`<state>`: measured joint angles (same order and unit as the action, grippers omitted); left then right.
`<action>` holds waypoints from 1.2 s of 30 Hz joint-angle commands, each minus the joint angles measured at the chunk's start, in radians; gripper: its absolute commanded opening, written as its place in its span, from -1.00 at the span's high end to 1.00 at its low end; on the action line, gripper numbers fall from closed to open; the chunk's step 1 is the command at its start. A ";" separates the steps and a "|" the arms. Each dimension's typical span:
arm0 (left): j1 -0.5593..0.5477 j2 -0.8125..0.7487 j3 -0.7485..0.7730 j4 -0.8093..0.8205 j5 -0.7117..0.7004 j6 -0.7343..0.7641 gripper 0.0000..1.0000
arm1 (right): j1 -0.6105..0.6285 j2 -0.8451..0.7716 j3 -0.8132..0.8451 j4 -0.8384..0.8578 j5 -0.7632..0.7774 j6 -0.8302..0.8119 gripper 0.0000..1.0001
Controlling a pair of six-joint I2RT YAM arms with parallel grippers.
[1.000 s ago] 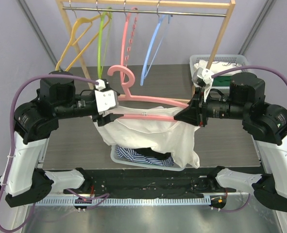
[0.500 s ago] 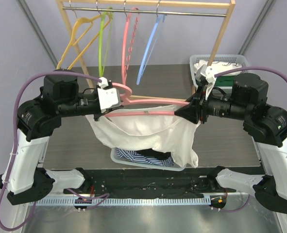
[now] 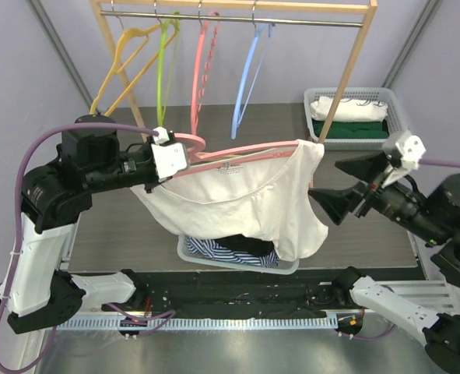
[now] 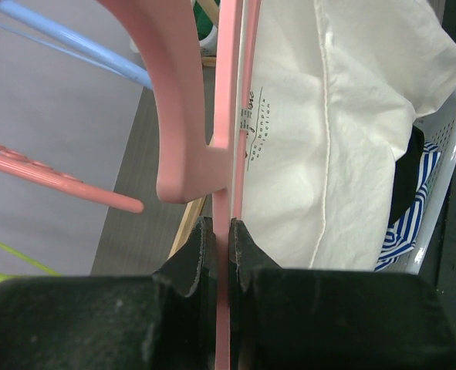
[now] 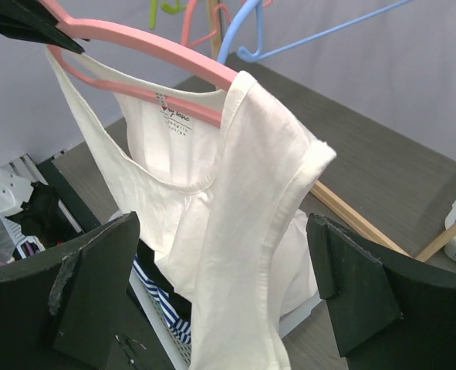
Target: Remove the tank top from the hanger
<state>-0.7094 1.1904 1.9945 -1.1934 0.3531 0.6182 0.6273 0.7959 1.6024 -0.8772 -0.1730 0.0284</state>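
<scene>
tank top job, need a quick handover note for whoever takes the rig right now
left gripper: shut on the pink hanger near its hook, holding it in the air.
right gripper: open, empty, beside the tank top.
tank top: on the hanger, one strap over its right end, body above the basket.
done: hanger is off the rack.
left: finish settling the top on the hanger.

Tank top [image 3: 237, 199] on hanger [image 3: 253, 148], above basket [image 3: 184, 251], rack [image 3: 348, 74] behind
</scene>
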 commanded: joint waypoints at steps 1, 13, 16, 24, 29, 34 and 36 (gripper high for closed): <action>0.002 -0.003 0.026 0.058 -0.002 -0.001 1.00 | 0.006 -0.026 -0.061 0.076 0.015 0.042 -0.93; 0.002 -0.014 0.038 0.026 0.056 -0.020 0.99 | 0.006 0.055 -0.073 0.158 0.016 -0.005 -0.39; 0.002 -0.020 0.033 0.022 0.061 -0.018 0.98 | 0.006 0.048 -0.059 0.164 0.042 -0.010 0.55; 0.002 -0.025 0.030 0.018 0.064 -0.014 0.94 | 0.005 0.002 -0.045 0.046 0.151 -0.001 0.98; 0.002 -0.028 0.017 0.008 0.063 0.003 0.94 | 0.006 -0.096 -0.075 0.033 0.373 0.033 0.98; 0.002 -0.029 0.018 -0.014 0.081 0.015 0.93 | 0.006 -0.113 -0.079 0.018 0.425 0.051 0.98; 0.002 -0.028 0.021 -0.009 0.086 0.011 0.93 | 0.006 -0.094 -0.088 0.000 0.313 0.048 0.86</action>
<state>-0.7094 1.1812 1.9949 -1.2182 0.4149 0.6155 0.6285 0.6643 1.5177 -0.8654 0.1719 0.0601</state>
